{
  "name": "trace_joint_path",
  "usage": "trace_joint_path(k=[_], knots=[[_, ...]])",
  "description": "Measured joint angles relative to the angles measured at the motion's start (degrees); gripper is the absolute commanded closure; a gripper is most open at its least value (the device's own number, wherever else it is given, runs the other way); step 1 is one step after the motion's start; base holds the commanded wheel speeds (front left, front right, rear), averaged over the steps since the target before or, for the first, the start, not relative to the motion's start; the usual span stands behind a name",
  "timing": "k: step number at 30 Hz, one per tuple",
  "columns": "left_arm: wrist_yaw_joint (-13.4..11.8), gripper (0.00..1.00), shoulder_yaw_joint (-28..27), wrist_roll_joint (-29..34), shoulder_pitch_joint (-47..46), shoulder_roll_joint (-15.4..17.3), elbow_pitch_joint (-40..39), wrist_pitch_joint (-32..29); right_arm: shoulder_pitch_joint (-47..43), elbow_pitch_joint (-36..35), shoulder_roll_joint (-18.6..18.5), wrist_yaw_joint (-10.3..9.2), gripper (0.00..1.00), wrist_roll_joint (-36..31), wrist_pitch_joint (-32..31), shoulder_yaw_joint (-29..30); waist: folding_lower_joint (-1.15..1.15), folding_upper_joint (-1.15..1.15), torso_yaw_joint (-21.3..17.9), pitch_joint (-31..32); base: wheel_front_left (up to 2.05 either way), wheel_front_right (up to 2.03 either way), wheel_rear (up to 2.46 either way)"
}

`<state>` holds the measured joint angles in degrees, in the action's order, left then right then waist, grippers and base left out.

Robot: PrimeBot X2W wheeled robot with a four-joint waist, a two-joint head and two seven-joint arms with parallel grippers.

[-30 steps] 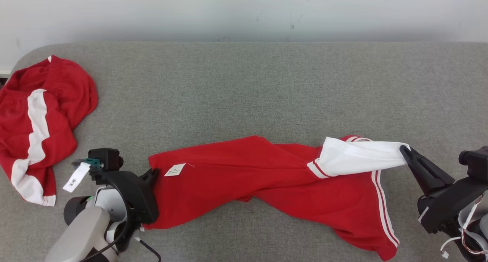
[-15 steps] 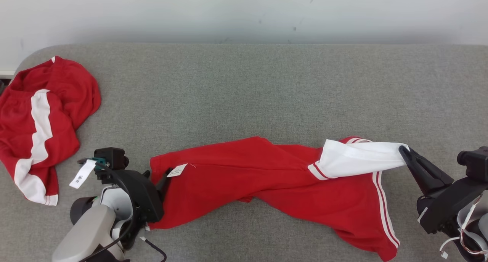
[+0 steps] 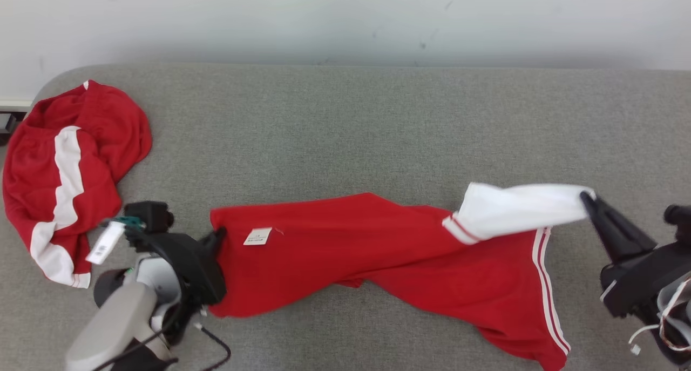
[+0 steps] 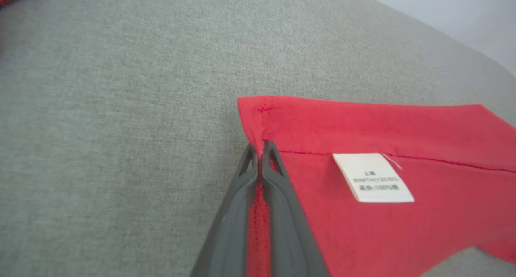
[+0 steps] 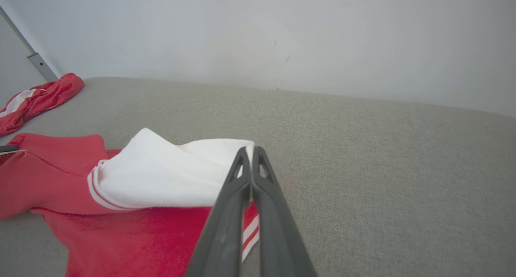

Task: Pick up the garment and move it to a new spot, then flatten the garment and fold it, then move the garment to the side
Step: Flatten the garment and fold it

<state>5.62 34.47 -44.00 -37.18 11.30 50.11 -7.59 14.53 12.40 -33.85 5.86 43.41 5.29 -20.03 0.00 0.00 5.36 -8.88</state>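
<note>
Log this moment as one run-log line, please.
phase: flattening | left gripper: shut on red garment corner | right gripper: shut on white end | garment: stretched over grey cushion

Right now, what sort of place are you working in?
Probably an indoor test or lab setup: a wide grey fabric-covered surface against a bare pale wall, a stretched red garment lying across it, and a crumpled red garment at its left end.
</note>
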Motion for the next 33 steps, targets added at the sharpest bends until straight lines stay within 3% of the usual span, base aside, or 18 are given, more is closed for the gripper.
trace_joint_path(k=[8,16,20,25,29,33], knots=[[1.43,1.00,-3.94,-4.24,-2.67,3.36,-8.64,1.63,5.86,-1.46,-0.14,-0.81,1.00,-1.35,1.65,1.56,0.00,0.00,0.85,0.55,0.00,0.00,0.00],[1.46,1.00,-3.89,-5.93,-7.34,5.87,-11.02,-3.57,16.02,2.14,1.79,-0.18,1.00,-1.65,-4.58,-2.71,-0.01,0.00,0.60,-1.22,0.00,0.00,0.00],[1.46,1.00,-4.13,-7.05,-13.58,6.16,-9.70,-7.22,27.58,8.17,3.91,0.30,1.00,-1.91,-9.95,-5.49,0.00,0.00,0.09,-3.48,0.00,0.00,0.00],[1.44,1.00,-3.38,-3.55,-29.05,5.82,-8.95,-9.85,48.98,16.67,7.04,0.45,1.00,-5.60,-14.22,-5.93,0.01,0.01,-0.75,-7.02,0.00,0.00,0.00],[-0.04,1.00,-7.97,-2.90,-44.19,4.74,-12.34,-6.81,65.31,16.62,9.14,-1.29,1.00,-7.51,-11.69,-2.81,0.01,0.01,-1.16,-10.16,0.00,0.00,0.00],[0.51,1.00,-10.39,-2.82,-48.73,5.45,-15.16,-1.86,71.12,17.47,10.58,0.34,1.00,-9.77,-6.68,-4.31,0.00,-0.01,-1.14,-12.98,0.00,0.00,0.00]])
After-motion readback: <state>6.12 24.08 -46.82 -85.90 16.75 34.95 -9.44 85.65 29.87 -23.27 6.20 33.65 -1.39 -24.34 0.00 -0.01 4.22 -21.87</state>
